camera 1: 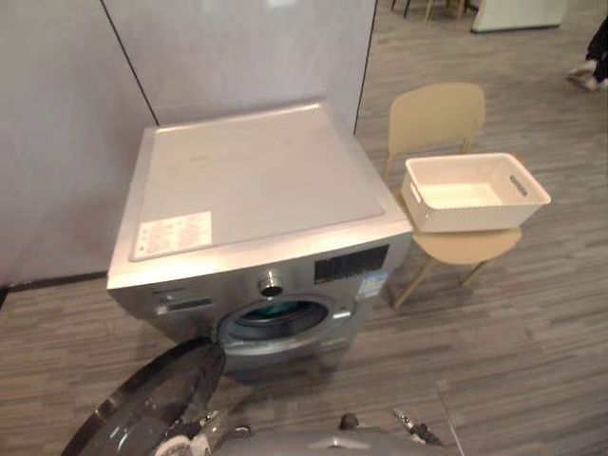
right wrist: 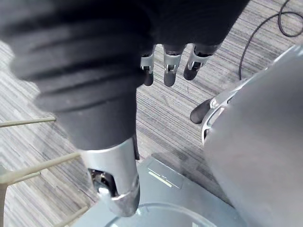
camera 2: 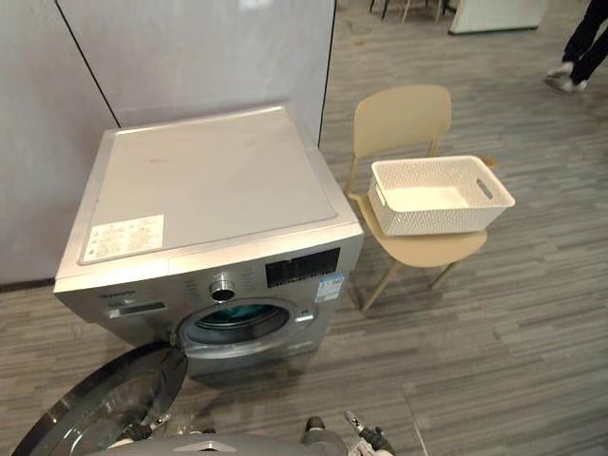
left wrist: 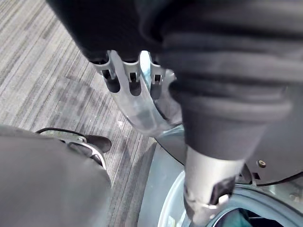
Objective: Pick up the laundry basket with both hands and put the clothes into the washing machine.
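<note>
Washer door [camera 1: 152, 404] open, wrist views: left robot hand [left wrist: 136, 97], right robot hand [right wrist: 169, 70] seemingly slack, chair-top basket [camera 1: 475, 217]

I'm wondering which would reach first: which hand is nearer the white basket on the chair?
Right. The basket sits at the robot's right; the right hand hangs beside the chair legs, while the left hand hangs by the washer's open door.

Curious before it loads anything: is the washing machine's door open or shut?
Open: the round door is swung out to one side, leaving the drum opening uncovered.
</note>
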{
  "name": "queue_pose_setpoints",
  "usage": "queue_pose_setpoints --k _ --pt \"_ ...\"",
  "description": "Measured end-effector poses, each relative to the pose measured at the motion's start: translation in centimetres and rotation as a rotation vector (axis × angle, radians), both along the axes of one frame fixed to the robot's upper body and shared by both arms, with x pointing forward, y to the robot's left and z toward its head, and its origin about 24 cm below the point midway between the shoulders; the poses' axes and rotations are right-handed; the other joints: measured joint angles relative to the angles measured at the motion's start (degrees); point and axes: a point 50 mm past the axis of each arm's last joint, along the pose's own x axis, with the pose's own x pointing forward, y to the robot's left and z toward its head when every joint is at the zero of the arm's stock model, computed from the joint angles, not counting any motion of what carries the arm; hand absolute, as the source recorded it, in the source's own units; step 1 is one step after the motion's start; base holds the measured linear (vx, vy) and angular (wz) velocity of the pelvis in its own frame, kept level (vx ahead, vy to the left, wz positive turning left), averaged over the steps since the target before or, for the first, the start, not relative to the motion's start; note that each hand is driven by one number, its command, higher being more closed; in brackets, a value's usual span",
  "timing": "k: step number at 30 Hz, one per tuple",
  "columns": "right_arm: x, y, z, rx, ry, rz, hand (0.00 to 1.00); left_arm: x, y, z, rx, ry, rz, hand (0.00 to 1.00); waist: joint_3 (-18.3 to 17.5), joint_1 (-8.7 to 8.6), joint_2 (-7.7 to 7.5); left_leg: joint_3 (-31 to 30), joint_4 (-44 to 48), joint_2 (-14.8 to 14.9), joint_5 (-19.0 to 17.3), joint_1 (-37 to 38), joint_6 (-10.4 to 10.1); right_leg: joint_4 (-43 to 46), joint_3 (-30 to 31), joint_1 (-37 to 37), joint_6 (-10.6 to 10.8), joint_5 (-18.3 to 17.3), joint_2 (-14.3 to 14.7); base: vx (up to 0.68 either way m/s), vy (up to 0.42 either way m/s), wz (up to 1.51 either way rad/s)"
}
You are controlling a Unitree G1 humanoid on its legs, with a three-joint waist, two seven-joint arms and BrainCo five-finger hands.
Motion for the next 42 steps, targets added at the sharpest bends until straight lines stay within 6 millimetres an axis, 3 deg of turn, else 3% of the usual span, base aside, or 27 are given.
queue_pose_setpoints --k 4,6,7,8,10,12,14,15,16,17,18,19,21,23,25,27,30,31,32,33,34,35,36,37,38,40,42 --pt "1.6 0.5 0.1 -0.023 0.004 0.144 0.00 1.5 -0.9 0.2 -0.015 -0.043 -0.049 0.00 0.22 0.53 -0.35 -4.74 2.12 -0.71 0.33 -2.68 0.37 -0.75 -4.63 1.60 -0.01 0.23 -0.46 -0.06 0.003 0.58" --pt "4.3 0.6 0.6 -0.050 -0.025 0.257 0.00 3.4 -2.1 0.6 -0.013 -0.099 -0.166 0.00 0.14 0.83 -0.26 -10.30 3.66 -1.33 2.03 -8.30 0.31 1.14 -9.02 -1.71 -1.18 0.16 -1.32 -0.15 -0.015 0.95" --pt "5.0 0.9 0.6 -0.044 -0.031 0.267 0.00 4.2 -2.0 0.8 -0.005 -0.120 -0.189 0.00 0.80 1.00 -0.52 -10.96 8.38 -1.20 -0.28 -10.15 0.58 1.16 -9.97 -2.23 -1.87 0.39 -1.70 -0.20 0.070 0.64" --pt "6.9 0.9 1.1 -0.052 -0.064 0.280 0.00 5.0 -2.0 1.0 -0.006 -0.142 -0.186 0.00 2.05 2.01 -0.53 -10.66 22.91 -0.16 -5.95 -13.00 1.34 2.89 -10.66 -2.41 -2.09 0.46 -2.40 -0.13 0.050 0.32" --pt "9.0 1.1 2.0 -0.067 -0.123 0.300 0.00 4.4 -2.2 0.8 -0.009 -0.127 -0.197 0.00 2.17 2.19 -0.50 -10.84 38.64 2.23 -8.69 -11.44 1.03 3.94 -11.46 -1.57 -1.84 0.65 -3.59 -0.18 0.159 0.41" --pt "10.4 1.4 2.5 -0.071 -0.155 0.323 0.00 4.1 -2.4 0.7 -0.015 -0.114 -0.221 0.00 1.93 2.12 0.00 -11.65 42.38 6.00 -8.68 -7.44 0.91 3.90 -12.01 -1.40 -1.51 1.55 -4.20 -0.20 0.279 0.37" --pt "11.4 2.0 2.8 -0.071 -0.178 0.358 0.00 3.6 -2.3 0.5 -0.016 -0.090 -0.229 0.00 1.65 2.11 0.34 -14.48 39.47 9.63 -6.04 -3.84 0.89 3.44 -11.81 -2.85 -0.66 3.49 -4.50 -0.21 0.322 0.19" --pt "11.6 2.5 2.8 -0.056 -0.183 0.366 0.00 3.4 -2.0 0.5 -0.011 -0.083 -0.223 0.00 1.57 2.38 0.11 -14.50 33.58 6.23 -9.06 -1.84 -0.61 2.07 -10.65 -4.21 -0.75 4.42 -4.74 -0.15 0.188 0.12" --pt "11.6 3.4 2.7 -0.031 -0.183 0.374 0.00 3.4 -1.3 0.6 0.007 -0.078 -0.228 0.00 1.28 2.25 -1.01 -15.22 31.94 5.26 -9.30 -2.29 -0.45 1.87 -8.51 -4.91 -0.11 4.66 -4.49 -0.12 0.141 0.34" --pt "11.1 4.7 2.2 0.007 -0.166 0.402 0.00 3.5 0.0 0.7 0.039 -0.067 -0.232 0.00 0.81 1.75 -2.38 -18.16 29.54 3.25 -10.29 -2.42 -1.47 3.55 -6.11 -5.49 -1.22 5.20 -2.43 -0.05 0.040 0.38" --pt "10.7 4.9 2.0 0.015 -0.154 0.410 0.00 3.4 0.2 0.7 0.045 -0.061 -0.230 0.00 0.50 1.87 -2.90 -18.61 28.36 2.52 -10.95 -2.24 -2.32 2.22 -7.00 -4.79 -2.14 4.77 -2.52 0.03 0.032 0.31" --pt "10.7 4.8 1.9 0.014 -0.150 0.421 0.00 3.2 0.1 0.7 0.045 -0.053 -0.234 0.00 0.62 2.06 -2.14 -18.88 26.73 2.01 -13.05 -1.54 -3.89 1.09 -7.41 -4.44 -1.22 5.99 -3.41 0.01 0.138 0.17" --pt "10.1 4.1 1.8 -0.002 -0.136 0.430 0.00 3.3 -0.9 0.5 0.035 -0.044 -0.302 0.00 0.42 0.69 0.31 -18.66 21.89 0.98 -18.50 0.00 -3.06 1.26 -9.69 -4.42 0.84 7.40 -5.29 -0.08 0.322 0.47" --pt "8.7 4.1 1.2 0.004 -0.099 0.437 0.00 3.6 -1.6 0.5 0.029 -0.048 -0.344 0.00 0.29 0.29 0.44 -18.65 17.56 -1.19 -19.24 2.17 -2.37 1.91 -10.55 -4.39 1.68 8.20 -7.69 -0.10 0.266 0.50" --pt "8.2 4.1 1.1 0.007 -0.092 0.436 0.00 3.7 -1.7 0.5 0.033 -0.050 -0.356 0.00 0.34 0.39 -0.40 -17.91 14.21 -3.54 -19.31 4.31 -2.17 3.46 -10.12 -4.53 1.74 8.65 -10.65 -0.16 0.194 0.12" --pt "7.4 4.3 0.8 0.015 -0.073 0.457 0.00 3.4 -1.2 0.6 0.052 -0.044 -0.373 0.00 -0.76 0.81 -2.54 -15.79 11.79 -6.61 -18.53 5.06 0.64 4.96 -7.51 -6.86 2.75 9.40 -13.21 -0.23 0.130 -0.39" --pt "7.2 4.5 0.7 0.019 -0.079 0.473 0.00 3.3 -0.8 0.6 0.076 -0.035 -0.414 0.00 -1.19 0.77 -3.88 -13.85 12.66 -8.52 -18.63 4.40 2.73 4.59 -5.61 -8.80 2.01 11.81 -14.29 -0.21 0.040 -0.39" --pt "6.5 4.4 0.5 0.015 -0.069 0.469 0.00 3.5 -0.4 0.7 0.095 -0.034 -0.438 0.00 -0.98 0.26 -4.74 -13.77 14.35 -8.57 -18.95 3.52 3.31 4.41 -6.47 -8.96 0.71 13.55 -14.16 -0.18 0.028 -0.15" --pt "6.5 4.4 0.5 0.009 -0.067 0.484 0.00 4.0 -0.6 0.8 0.098 -0.042 -0.454 0.00 -0.98 0.04 -4.89 -13.54 15.26 -8.59 -18.62 2.26 4.31 3.28 -6.52 -9.82 -0.83 17.77 -13.39 -0.19 0.034 -0.16" --pt "6.9 4.1 0.7 -0.006 -0.070 0.494 0.00 3.8 -0.8 0.7 0.091 -0.036 -0.456 0.00 -1.15 0.33 -4.31 -13.34 14.61 -7.89 -17.63 1.71 5.33 1.37 -6.21 -10.01 -1.79 20.68 -12.59 -0.20 -0.012 -0.18" --pt "7.3 3.6 0.9 -0.029 -0.083 0.504 0.00 3.8 -1.1 0.6 0.085 -0.038 -0.455 0.00 -0.89 0.42 -3.47 -12.20 14.08 -6.63 -16.63 0.88 5.81 5.12 -6.46 -11.31 -2.05 19.20 -11.87 -0.21 -0.047 0.07" --pt "7.2 3.2 1.0 -0.041 -0.090 0.500 0.00 4.2 -0.8 0.8 0.093 -0.053 -0.446 0.00 0.19 -0.24 -3.49 -13.84 13.69 -5.04 -15.36 0.46 5.23 27.36 -5.53 -14.27 -1.40 4.29 -10.97 -0.18 -0.077 0.32" --pt "6.8 3.3 0.8 -0.036 -0.080 0.496 0.00 4.2 -0.5 0.8 0.099 -0.055 -0.441 0.00 0.13 -0.41 -4.22 -14.89 13.24 -4.69 -14.75 0.43 5.03 33.34 -4.53 -14.01 -0.93 0.90 -9.68 -0.15 -0.091 0.71" --pt "5.5 3.4 0.3 -0.017 -0.041 0.490 0.00 4.2 0.1 1.0 0.115 -0.059 -0.429 0.00 -0.09 -0.16 -6.00 -17.01 11.71 -4.62 -13.42 0.44 4.49 38.18 -2.91 -11.73 -0.86 -3.65 -7.12 -0.08 -0.114 0.71" --pt "4.5 3.5 0.0 -0.003 -0.011 0.486 0.00 4.4 0.4 1.1 0.120 -0.071 -0.417 0.00 0.06 0.11 -7.03 -18.34 10.80 -5.06 -12.60 0.17 4.18 37.19 -2.74 -9.73 0.06 -6.33 -6.14 -0.09 -0.147 0.70" --pt "3.4 3.2 -0.3 0.007 0.018 0.459 0.00 4.5 0.3 1.2 0.113 -0.084 -0.373 0.00 -0.68 0.07 -8.04 -20.25 8.07 -6.50 -10.25 -1.14 4.04 30.11 -3.07 -7.92 1.31 -7.45 -5.83 -0.09 -0.120 0.43" --pt "3.1 2.7 -0.3 0.001 0.029 0.439 0.00 5.3 -0.4 1.7 0.083 -0.175 -0.274 0.00 -1.20 0.40 -7.28 -20.73 1.88 -7.11 -5.51 -2.58 3.81 15.82 -3.63 -4.57 1.15 -7.54 -4.09 -0.09 -0.095 0.17"
